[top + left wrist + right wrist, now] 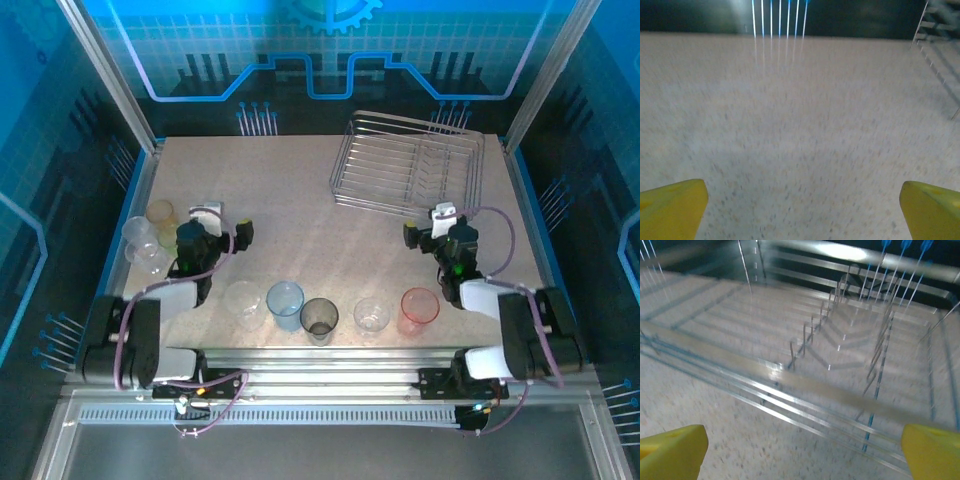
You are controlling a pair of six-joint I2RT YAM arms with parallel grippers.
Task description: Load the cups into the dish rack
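Ahead of the right end effector, the dish rack is blurred, its sides cut by the edges.

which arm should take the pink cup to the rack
Right, probably. The pink-red cup stands beside the right arm, whose open right gripper faces the dish rack close by. The left gripper, also open, is across the table.
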